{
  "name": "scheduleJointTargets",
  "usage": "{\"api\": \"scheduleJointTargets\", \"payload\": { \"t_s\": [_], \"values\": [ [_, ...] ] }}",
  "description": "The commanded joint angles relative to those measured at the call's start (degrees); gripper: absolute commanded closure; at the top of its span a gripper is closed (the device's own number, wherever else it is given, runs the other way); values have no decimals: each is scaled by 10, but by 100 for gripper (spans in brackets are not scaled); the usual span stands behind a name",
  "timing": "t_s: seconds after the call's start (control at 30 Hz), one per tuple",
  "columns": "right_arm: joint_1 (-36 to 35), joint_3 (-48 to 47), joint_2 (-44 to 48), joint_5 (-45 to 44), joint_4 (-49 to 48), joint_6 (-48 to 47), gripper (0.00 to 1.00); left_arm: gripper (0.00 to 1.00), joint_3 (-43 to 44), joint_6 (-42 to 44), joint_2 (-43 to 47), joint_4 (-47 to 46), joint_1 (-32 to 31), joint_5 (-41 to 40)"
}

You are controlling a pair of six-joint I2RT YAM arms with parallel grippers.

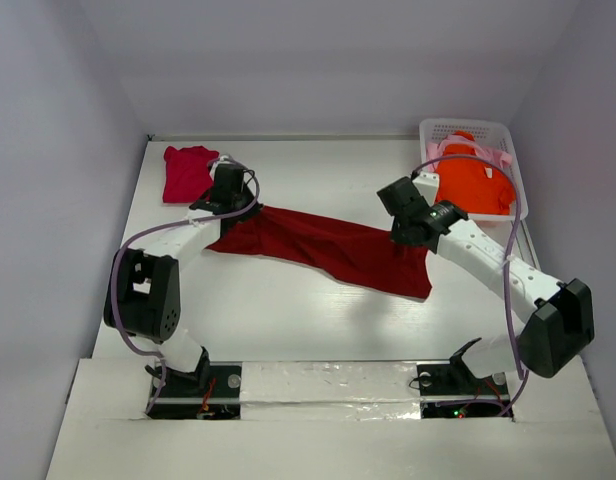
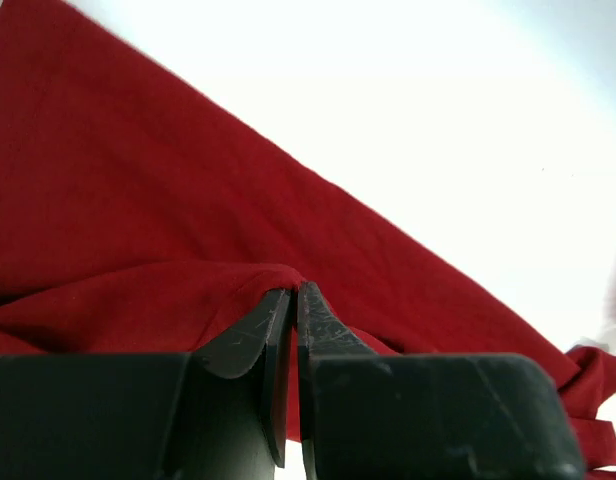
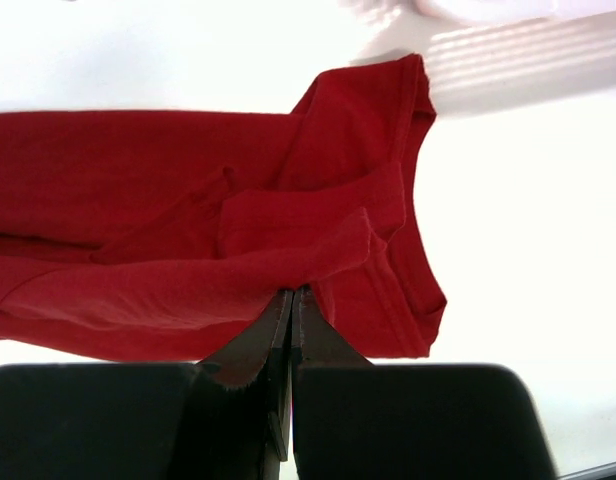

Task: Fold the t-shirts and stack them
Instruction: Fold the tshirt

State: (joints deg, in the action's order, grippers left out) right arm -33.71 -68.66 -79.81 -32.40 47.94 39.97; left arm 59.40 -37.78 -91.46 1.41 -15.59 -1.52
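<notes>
Top external view: the dark red t-shirt [image 1: 328,248] is pinched at opposite ends by the left gripper [image 1: 218,210] and the right gripper [image 1: 409,243], fingers closed on cloth

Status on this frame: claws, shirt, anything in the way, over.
Both shut: left claw and right claw each pinch the dark red shirt, stretched between them. Close behind the left claw lies the crimson-pink shirt; basket back right, apart.

Large shirt [image 1: 328,245] centre; small shirt [image 1: 188,172] far left; basket [image 1: 440,131] far right, shirts [image 1: 473,180] inside.
</notes>
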Motion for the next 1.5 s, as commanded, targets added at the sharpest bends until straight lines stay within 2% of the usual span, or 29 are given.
{"api": "scheduleJointTargets", "payload": {
  "t_s": [0.0,0.47,0.9,1.47],
  "values": [
    [15,-26,-4,-23,-26,-16,100,100,28,7,-6,-31,5,-1],
    [50,-38,-21,-35,-43,-42,100,100,50,16,-31,-33,5,6],
    [89,-38,-61,-26,-79,-68,100,100,108,27,-79,-30,5,0],
    [106,-60,-112,-14,-101,-91,100,100,153,29,-139,-32,5,11]
  ]
}}
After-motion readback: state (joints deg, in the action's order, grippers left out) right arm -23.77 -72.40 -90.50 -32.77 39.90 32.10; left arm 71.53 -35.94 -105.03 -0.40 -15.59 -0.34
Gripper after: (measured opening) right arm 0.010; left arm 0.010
